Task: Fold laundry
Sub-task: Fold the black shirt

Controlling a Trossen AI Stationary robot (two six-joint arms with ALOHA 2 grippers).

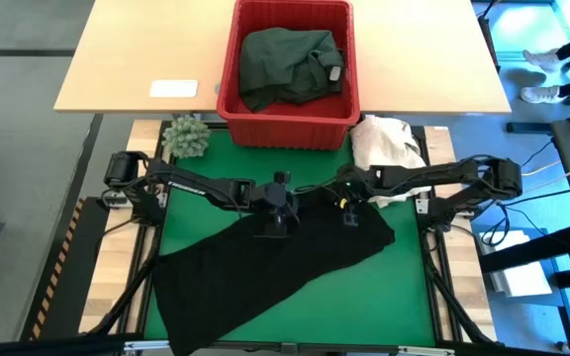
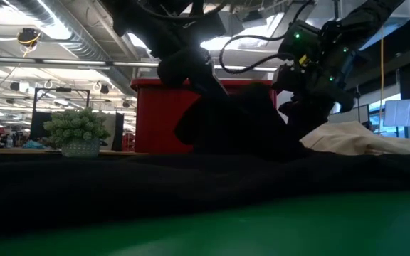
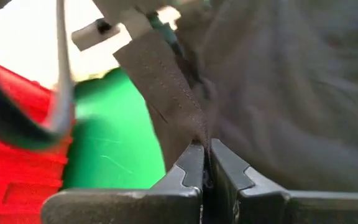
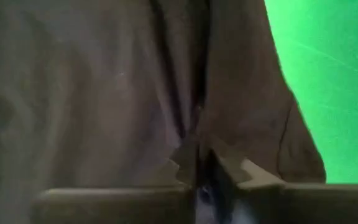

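**A:** so where's the laundry sitting; anyone got a read on it?

**B:** one black garment [image 1: 265,272] is spread across the green mat [image 1: 384,297], running from the near left corner across the middle toward the right side; its far hem is bunched where both arms meet; a second piece, a dark green garment [image 1: 287,64], lies crumpled inside the red basket [image 1: 290,129] on the wooden table [image 1: 137,59] beyond the mat.

**A:** and the grippers?

**B:** left gripper [image 3: 205,163] is pinched tight on a seam fold of the black garment, fingers pressed together with cloth running up from between them; right gripper [image 4: 199,163] is just beside it to the right, also clamped on the same garment's edge, with fabric wedged between the tips; from above, the two sit near each other at the mat's centre.

**A:** other stuff around?

**B:** a cream-white cloth heap [image 1: 389,143] rests at the far right corner of the mat, beside the basket; a small potted plant [image 1: 186,136] stands at the far left corner; a white card [image 1: 173,88] lies on the wood left of the basket.
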